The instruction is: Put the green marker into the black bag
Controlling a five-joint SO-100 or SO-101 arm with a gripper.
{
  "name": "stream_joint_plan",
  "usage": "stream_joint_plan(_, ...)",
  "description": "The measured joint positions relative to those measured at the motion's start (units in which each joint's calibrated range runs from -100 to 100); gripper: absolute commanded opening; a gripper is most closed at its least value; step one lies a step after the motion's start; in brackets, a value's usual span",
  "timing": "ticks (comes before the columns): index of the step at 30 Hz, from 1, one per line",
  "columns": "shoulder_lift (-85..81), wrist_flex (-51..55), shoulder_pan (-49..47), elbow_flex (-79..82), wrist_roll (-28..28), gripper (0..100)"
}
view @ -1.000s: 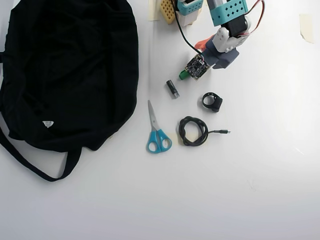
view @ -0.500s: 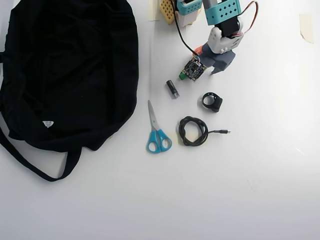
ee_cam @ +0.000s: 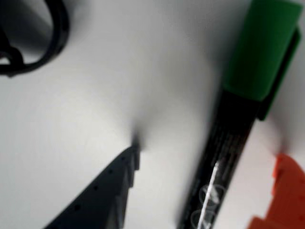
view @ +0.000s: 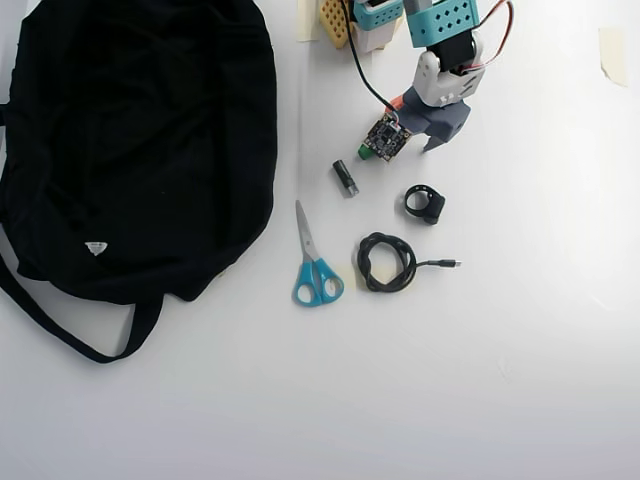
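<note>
Overhead view, left to right: we are seeing the black bag (view: 140,150) taking up the left side of the white table (view: 480,380), lying flat, its strap (view: 60,325) looping out below it and a small white label (view: 96,247) showing near its lower edge. Right of the bag, apart from it, blue-handled scissors (view: 314,265) are lying with the blades pointing up. Just up and right of them a short dark battery (view: 346,177) is lying. Next we are seeing a coiled black cable (view: 388,262) with its plug end trailing right, and above it a small black ring-shaped part (view: 425,203). The arm (view: 445,60) is reaching down from the top edge, wrist camera board beside it, and only a bit of green of the green marker (view: 365,152) is peeking out by the board, well right of the bag.

Wrist view, left to right: a black loop (ee_cam: 43,43) is sitting blurred at the top left; the dark finger (ee_cam: 107,191) is touching down on the table; the green marker (ee_cam: 233,129) is lying between the fingers, green cap at the top, black printed barrel below; the orange finger (ee_cam: 281,195) is at the far right. The hand (ee_cam: 205,162) is standing open around the marker, neither finger pressing it that we can see.
</note>
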Motion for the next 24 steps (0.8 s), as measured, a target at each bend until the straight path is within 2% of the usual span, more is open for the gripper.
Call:
stream_joint_plan(5, -0.08, 0.17, 0.88, 0.24, 0.00, 17)
stream_joint_plan(9, -0.08, 0.00, 1.54, 0.24, 0.00, 10)
stream_joint_plan(17, 0.08, -0.09, 1.98, 0.39, 0.00, 6)
stream_joint_plan(20, 0.08, -0.09, 1.98, 0.39, 0.00, 2)
stream_joint_plan(24, 0.08, -0.09, 1.98, 0.47, 0.00, 2)
